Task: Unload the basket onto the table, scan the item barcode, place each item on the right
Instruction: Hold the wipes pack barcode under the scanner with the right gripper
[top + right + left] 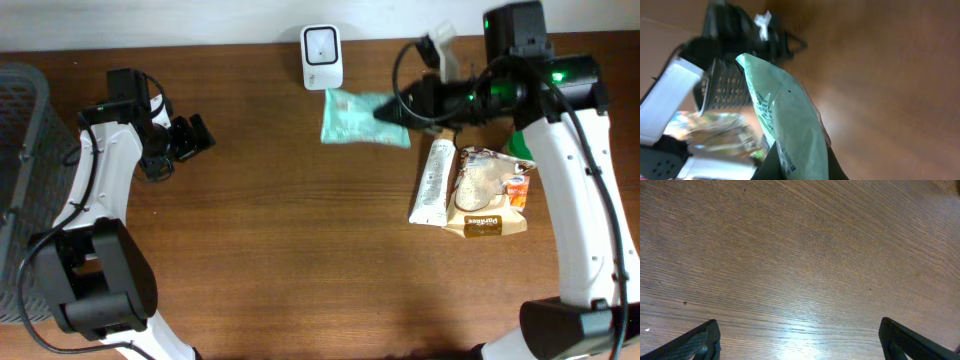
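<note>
A mint-green pouch (362, 118) hangs just in front of the white barcode scanner (322, 57) at the table's far edge. My right gripper (396, 108) is shut on the pouch's right end. In the right wrist view the pouch (790, 120) rises out from between my dark fingers (771, 167), with blue print along its edge. My left gripper (193, 139) hovers over bare wood at the left, open. The left wrist view shows its gripper (800, 340) spread wide, its fingertips (695, 342) at the frame's corners with nothing between them.
A white tube (433, 181) and a brown snack bag (487, 192) lie on the right of the table, with a green item (519, 146) behind them. A grey mesh basket (20, 150) stands at the left edge.
</note>
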